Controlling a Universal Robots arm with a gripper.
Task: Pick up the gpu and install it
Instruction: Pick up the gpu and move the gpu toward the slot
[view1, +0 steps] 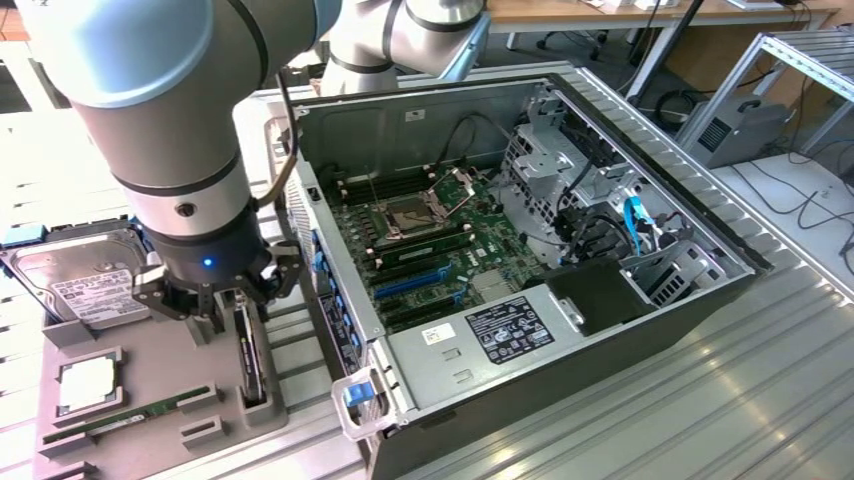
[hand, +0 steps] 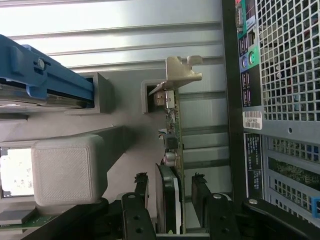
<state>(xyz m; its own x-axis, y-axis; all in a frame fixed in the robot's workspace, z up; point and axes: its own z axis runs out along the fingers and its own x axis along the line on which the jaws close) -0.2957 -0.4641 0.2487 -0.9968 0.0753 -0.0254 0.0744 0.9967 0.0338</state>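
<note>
Exterior view: the gripper (view1: 230, 312) is seen low over the gray tray (view1: 287, 412), at the exterior view's left of the open PC case (view1: 400, 130). The gpu (view1: 248, 345) is stood on edge in its tray slot, not lifted.

Wrist view: the jaws are held wide apart, with fingers (hand: 200, 195) set either side of the gpu (hand: 172, 145) and nothing clamped. The approach is judged done; grasp, lift and install are left.
</note>
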